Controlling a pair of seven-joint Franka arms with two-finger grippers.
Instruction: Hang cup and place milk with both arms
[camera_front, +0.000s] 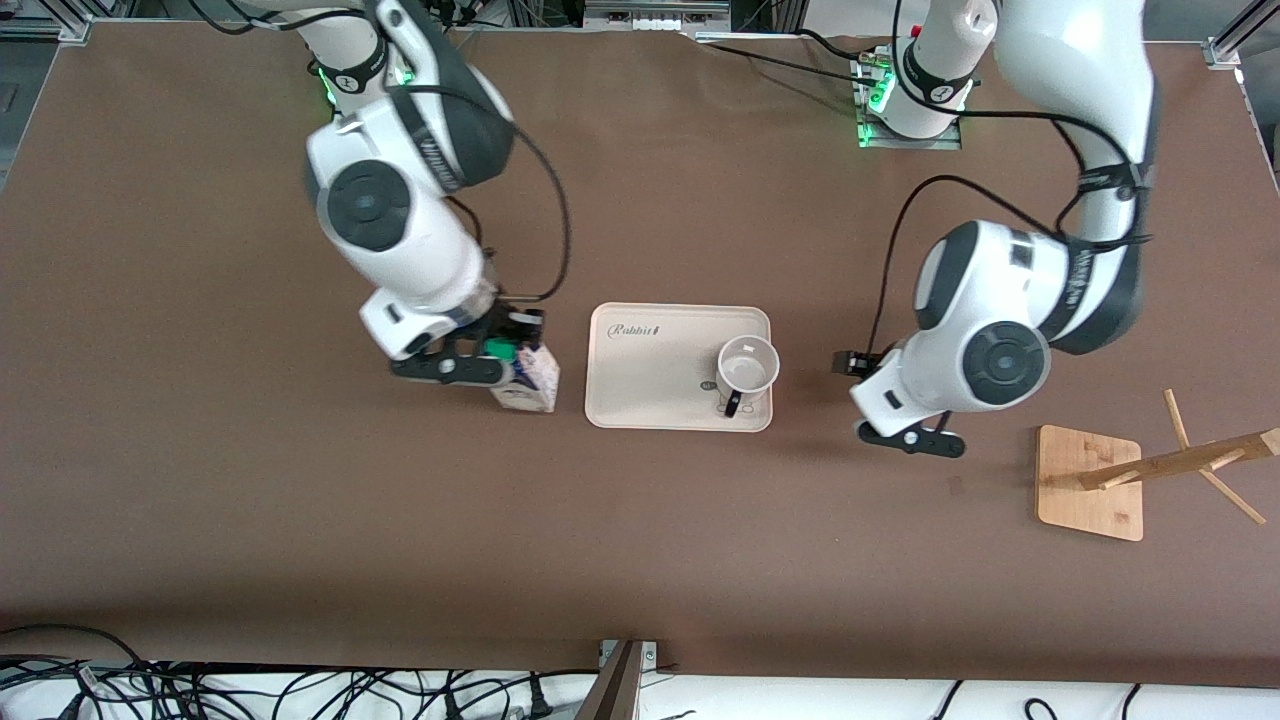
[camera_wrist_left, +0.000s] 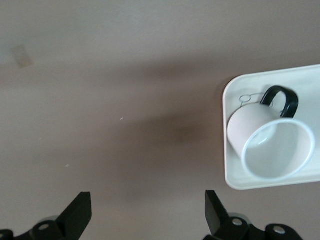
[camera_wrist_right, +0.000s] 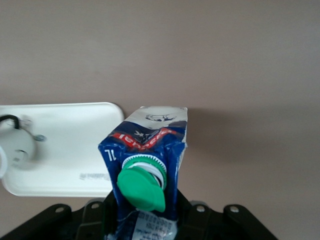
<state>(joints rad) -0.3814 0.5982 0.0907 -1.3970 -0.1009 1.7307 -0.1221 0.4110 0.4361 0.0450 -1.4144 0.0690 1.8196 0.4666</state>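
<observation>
Brown matting is covering the counter (camera_front: 200, 520), where a cream rectangular plastic tray (camera_front: 650, 385) is lying at the middle of the front frame with the small white ceramic cup (camera_front: 747, 365), black-handled, standing upright in its corner toward the left arm's end. Just beside the tray toward the right arm's end, the blue-and-white gable-top milk carton (camera_front: 528, 380) with its green screw cap (camera_wrist_right: 142, 187) is on the move, and the right hand (camera_front: 480, 358) is pinching it near the top. At centre right of the front frame the left hand (camera_wrist_left: 147, 212) is hanging spread wide over bare counter between the tray and the bamboo cup rack (camera_front: 1120, 475), touching nothing.
</observation>
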